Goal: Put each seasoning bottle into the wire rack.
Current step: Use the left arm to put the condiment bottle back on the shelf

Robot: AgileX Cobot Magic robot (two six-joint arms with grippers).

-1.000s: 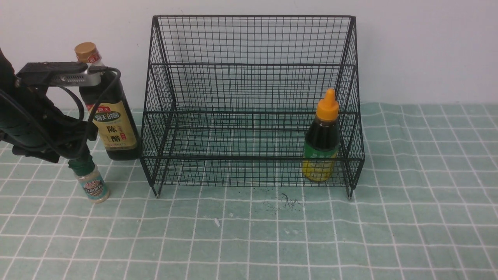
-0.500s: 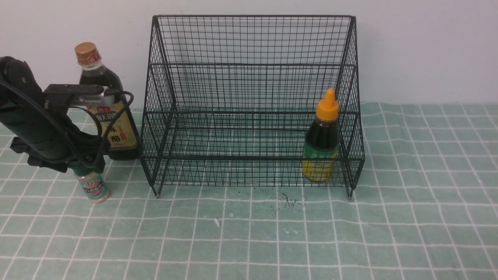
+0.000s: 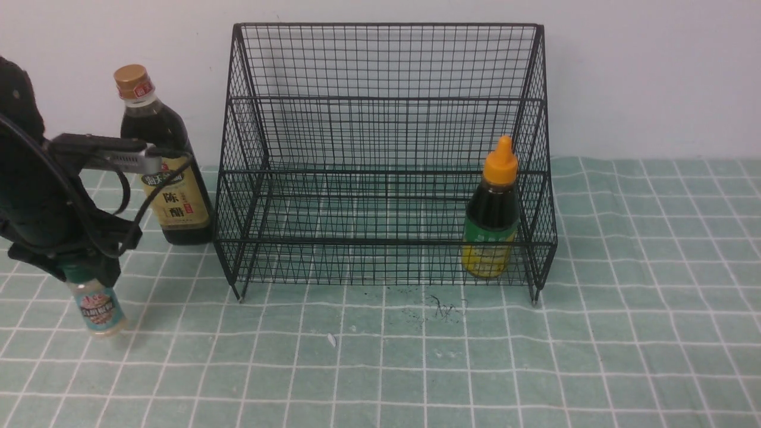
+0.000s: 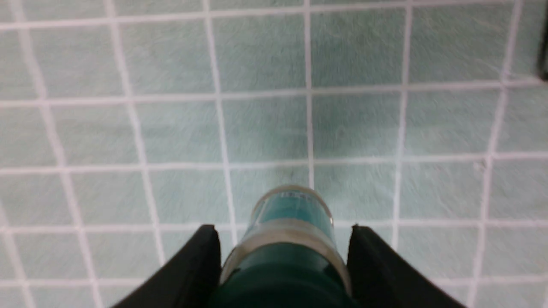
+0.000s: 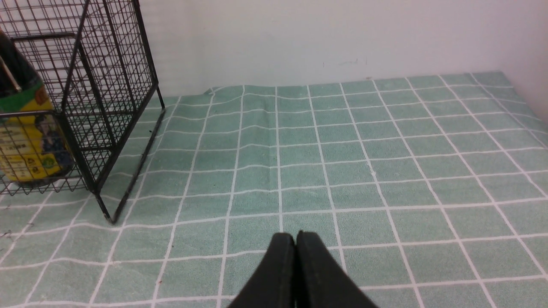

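My left gripper (image 3: 83, 268) is shut on the green lid of the tiny shaker (image 3: 100, 309), left of the wire rack (image 3: 386, 142) and nearer the front. In the left wrist view the black fingers (image 4: 195, 261) press both sides of the shaker (image 4: 291, 211). I cannot tell whether the shaker touches the cloth. The tall vinegar bottle (image 3: 165, 178) stands on the cloth against the rack's left side. The squat bottle with the orange nozzle (image 3: 492, 220) stands in the rack's lower tier at its right end. It also shows in the right wrist view (image 5: 25, 141). My right gripper (image 5: 295, 235) is shut and empty, low over the cloth right of the rack (image 5: 107, 85).
A green checked cloth (image 3: 624, 297) covers the table up to a white wall. Dark specks (image 3: 440, 309) and a small white fleck (image 3: 331, 339) lie on the cloth in front of the rack. The left arm's cable (image 3: 128, 196) hangs in front of the vinegar bottle.
My left gripper has carried the shaker left and toward the front, away from the vinegar bottle and the rack. The rack and the other two bottles have not moved.
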